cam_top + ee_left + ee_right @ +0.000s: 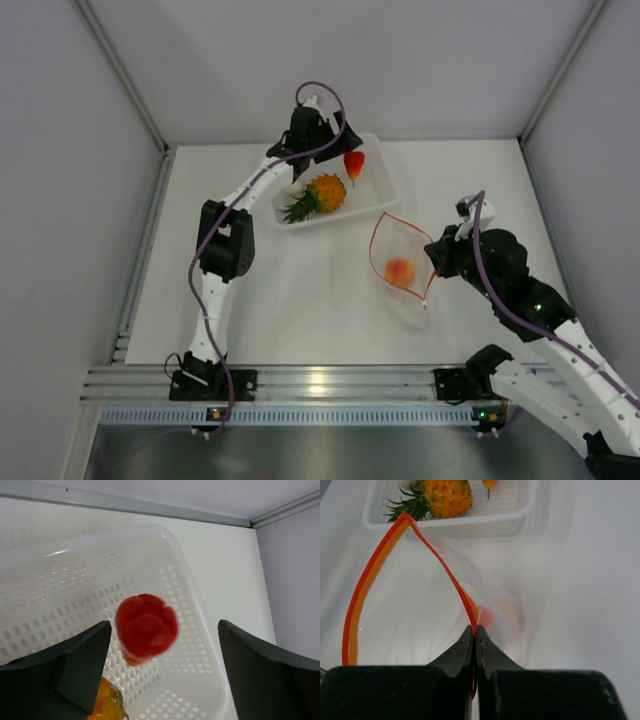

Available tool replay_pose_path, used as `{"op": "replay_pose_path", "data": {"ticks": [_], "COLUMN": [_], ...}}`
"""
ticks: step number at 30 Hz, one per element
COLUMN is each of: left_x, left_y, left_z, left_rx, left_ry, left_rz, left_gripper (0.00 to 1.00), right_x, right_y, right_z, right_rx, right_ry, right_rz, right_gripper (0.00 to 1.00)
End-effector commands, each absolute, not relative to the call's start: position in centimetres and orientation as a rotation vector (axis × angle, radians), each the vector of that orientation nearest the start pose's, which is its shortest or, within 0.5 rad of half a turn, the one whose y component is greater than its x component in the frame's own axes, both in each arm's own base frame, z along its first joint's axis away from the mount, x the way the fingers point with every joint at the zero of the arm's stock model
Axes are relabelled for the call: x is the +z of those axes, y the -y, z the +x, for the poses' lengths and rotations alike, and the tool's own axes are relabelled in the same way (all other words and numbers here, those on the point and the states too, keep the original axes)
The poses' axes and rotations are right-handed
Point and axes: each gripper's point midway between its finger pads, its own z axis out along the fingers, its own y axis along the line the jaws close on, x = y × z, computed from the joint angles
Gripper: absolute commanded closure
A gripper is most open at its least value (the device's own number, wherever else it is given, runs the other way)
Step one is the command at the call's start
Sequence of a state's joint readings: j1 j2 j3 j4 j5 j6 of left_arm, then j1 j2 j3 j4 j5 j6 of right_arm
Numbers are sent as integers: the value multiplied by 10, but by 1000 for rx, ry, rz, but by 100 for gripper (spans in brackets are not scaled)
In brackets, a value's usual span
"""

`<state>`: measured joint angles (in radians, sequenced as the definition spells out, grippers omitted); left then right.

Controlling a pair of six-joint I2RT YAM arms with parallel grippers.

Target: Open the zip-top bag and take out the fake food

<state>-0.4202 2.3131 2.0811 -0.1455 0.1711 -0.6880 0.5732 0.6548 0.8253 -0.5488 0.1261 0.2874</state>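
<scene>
**Release over the tray.** The left gripper (164,630) is spread, and the red fruit (354,163) is seen free between its fingers above the perforated tray (60,590). The right gripper (474,631) is pressed together on the orange zip strip (375,570) of the zip-top bag (398,245), whose mouth is held agape above the table. Risk: the strip may be lost from so narrow a pinch, and the mouth would then collapse over the piece inside. Counted: one bag, one tray, and four fake foods. One pineapple (322,194), one white piece and the red fruit are at the tray, and one peach-coloured fruit (400,271) is inside the bag.
</scene>
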Motion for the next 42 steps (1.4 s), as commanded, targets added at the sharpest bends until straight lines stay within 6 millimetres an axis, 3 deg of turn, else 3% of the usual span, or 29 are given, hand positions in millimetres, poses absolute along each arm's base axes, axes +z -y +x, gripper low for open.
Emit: {"op": "replay_pose_path", "data": {"ticks": [1, 7, 8, 9, 10, 12, 13, 14, 15, 16, 18, 25, 27, 28, 29, 31, 34, 36, 39, 42], "left_x": [233, 282, 308, 312, 341, 358, 359, 385, 392, 406, 418, 455, 447, 451, 448, 436, 414, 397, 373, 352], "left_y": [330, 325, 323, 323, 319, 314, 315, 308, 305, 304, 300, 316, 326, 338, 339, 359, 382, 393, 407, 420], "left_z": [576, 563, 553, 547, 535, 522, 514, 499, 493, 473, 459, 373, 356, 335, 331, 306, 287, 281, 278, 272], "left_rx": [-991, -1033, -1054, -1059, -1066, -1055, -1050, -1043, -1007, -1001, -933, -867, -859, -890, -870, -893, -920, -946, -967, -964], "left_ry": [-1987, -1911, -1872, -1871, -1823, -1797, -1802, -1755, -1736, -1713, -1683, -1598, -1613, -1606, -1609, -1635, -1690, -1735, -1800, -1844], "left_rz": [-50, -3, 22, 29, 45, 61, 67, 80, 89, 103, 107, 145, 164, 191, 174, 206, 223, 203, 187, 208], "left_gripper": [2, 2, 2, 2, 2, 2, 2, 2, 2, 2, 2, 4, 10, 14, 20, 36, 59, 77, 93, 97], "right_x": [260, 272, 272, 274, 278, 281, 284, 288, 289, 291, 293, 297, 300, 301, 302, 301, 301, 303, 306, 300], "right_y": [-136, -140, -142, -143, -145, -151, -152, -154, -155, -156, -157, -156, -155, -156, -157, -157, -163, -168, -167, -161], "right_z": [221, 224, 226, 226, 228, 229, 229, 230, 232, 232, 237, 248, 250, 252, 253, 255, 257, 256, 255, 256], "right_rx": [469, 492, 494, 501, 513, 538, 555, 568, 576, 588, 585, 598, 607, 623, 630, 645, 701, 760, 796, 788], "right_ry": [-1926, -1900, -1900, -1896, -1885, -1882, -1875, -1861, -1857, -1852, -1852, -1836, -1820, -1807, -1802, -1796, -1776, -1751, -1712, -1700], "right_rz": [-225, -220, -221, -222, -217, -224, -210, -204, -194, -178, -154, -35, -7, 16, 25, 61, 103, 124, 155, 206], "right_gripper": [100, 100, 100, 100, 100, 100, 100, 100, 100, 100, 100, 100, 100, 100, 100, 100, 100, 100, 100, 100]}}
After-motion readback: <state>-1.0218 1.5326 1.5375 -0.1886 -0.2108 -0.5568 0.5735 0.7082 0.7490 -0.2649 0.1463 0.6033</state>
